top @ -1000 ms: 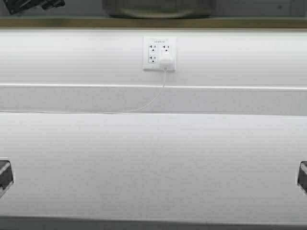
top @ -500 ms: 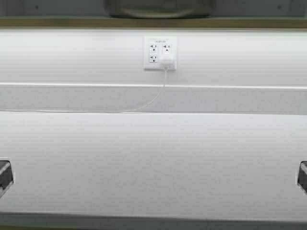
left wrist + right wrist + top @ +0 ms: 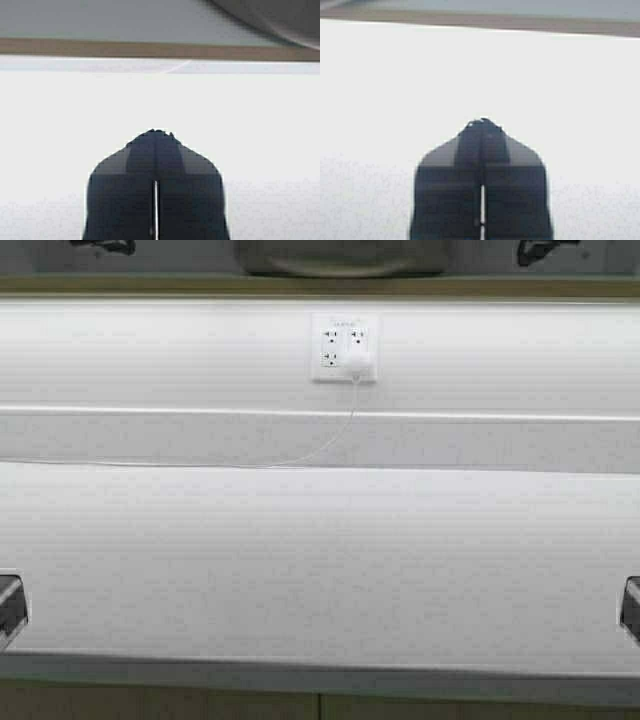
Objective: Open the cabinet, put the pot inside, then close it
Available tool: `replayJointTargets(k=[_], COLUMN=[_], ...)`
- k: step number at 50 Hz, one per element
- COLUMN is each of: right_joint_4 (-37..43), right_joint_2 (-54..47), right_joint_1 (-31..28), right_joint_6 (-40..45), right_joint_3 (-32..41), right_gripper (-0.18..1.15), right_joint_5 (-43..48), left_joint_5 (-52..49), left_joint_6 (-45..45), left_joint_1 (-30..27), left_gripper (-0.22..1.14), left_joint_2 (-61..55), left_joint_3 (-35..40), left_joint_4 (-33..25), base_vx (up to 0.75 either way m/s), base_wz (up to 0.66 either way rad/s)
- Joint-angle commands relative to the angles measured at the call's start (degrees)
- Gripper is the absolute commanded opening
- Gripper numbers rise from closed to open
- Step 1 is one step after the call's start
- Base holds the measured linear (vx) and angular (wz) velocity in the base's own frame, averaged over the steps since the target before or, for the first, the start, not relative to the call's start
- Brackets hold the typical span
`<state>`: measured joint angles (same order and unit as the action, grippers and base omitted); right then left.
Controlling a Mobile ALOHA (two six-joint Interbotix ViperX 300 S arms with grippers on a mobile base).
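White counter (image 3: 320, 570) under wall outlet (image 3: 345, 348).

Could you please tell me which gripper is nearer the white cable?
Left. The white cable trails leftward along the counter's back, beyond the left gripper; the right gripper sits far right.
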<state>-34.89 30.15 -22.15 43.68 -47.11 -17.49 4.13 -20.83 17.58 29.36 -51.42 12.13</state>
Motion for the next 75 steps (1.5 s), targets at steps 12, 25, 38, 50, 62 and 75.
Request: replayJointTargets(k=[12, 25, 38, 50, 62, 75], right_joint_4=[-1.0, -2.6, -2.7, -3.5, -3.5, -5.4], right_joint_2=[5.5, 5.2, 5.1, 3.7, 2.5, 3.5], right_joint_1=[-0.2, -0.2, -0.2, -0.2, -0.2, 7.2], right_joint_6=[-0.3, -0.2, -0.1, 0.1, 0.4, 0.0], right_joint_3=[-2.0, -1.7, -1.5, -1.6, -0.4, 3.1], right_gripper=[0.08, 0.08, 0.08, 0.08, 0.08, 0.08], right_joint_5=[0.0, -0.3, -0.1, 0.7, 1.8, -1.6], left_joint_5=[-2.2, -3.2, -4.1, -4.2, -4.3, -8.5], left_joint_6=[0.2, 0.2, 2.7, 5.9, 8.4, 9.2], left_joint_1=[0.8, 0.8, 0.8, 0.7, -3.7, -13.4], left_gripper=[0.03, 0.03, 0.03, 0.03, 0.03, 0.03], left_joint_2=[1.8, 1.8, 1.5, 0.1, -2.8, -1.3], left_joint_3=[0.6, 0.7, 1.0, 1.2, 3.9, 6.9], left_joint_4=[0.4, 0.5, 0.5, 0.5, 0.6, 1.1], base_vx=[-0.15, -0.17, -0.28, -0.29, -0.29, -0.24], base_wz=[0.04, 0.03, 0.00, -0.01, 0.00, 0.01])
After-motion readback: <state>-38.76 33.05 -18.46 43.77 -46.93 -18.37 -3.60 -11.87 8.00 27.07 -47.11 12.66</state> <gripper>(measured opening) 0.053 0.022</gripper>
